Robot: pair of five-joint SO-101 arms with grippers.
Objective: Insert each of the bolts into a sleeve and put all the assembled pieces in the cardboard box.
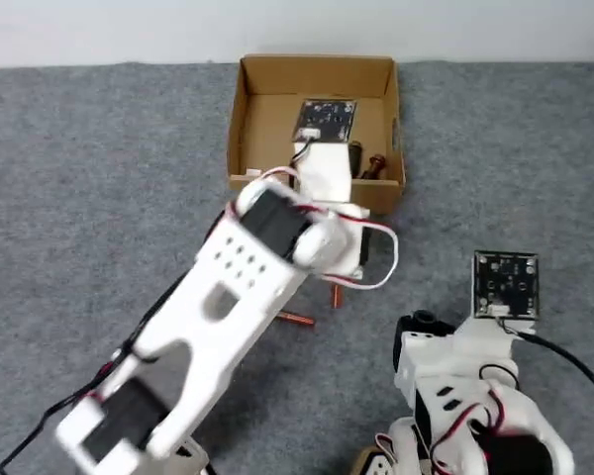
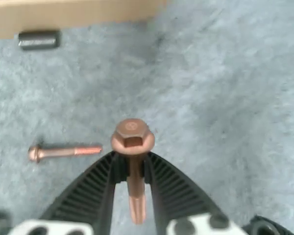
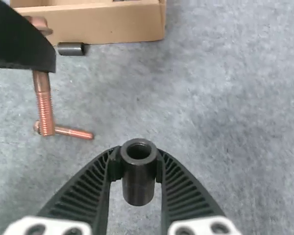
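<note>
- Held bolt (image 2: 133,139): copper, hex head, clamped by its shank between the closed fingers of the left gripper (image 2: 132,161). In the right wrist view it hangs upright, threaded tip down, well clear of the carpet.
- Held sleeve (image 3: 138,171): black, bore open toward the camera, gripped tight by the right gripper (image 3: 137,156). It sits to the right of the held bolt, well apart from it.
- Loose bolt (image 1: 297,319): lies flat on the carpet (image 1: 99,178), just left of the held bolt.
- Loose sleeve (image 3: 71,49): lies on its side just beside the near wall of the cardboard box (image 1: 240,129).
- Assembled piece (image 1: 376,166): in the right near corner of the box, partly covered by the left arm; details are hard to make out.
</note>
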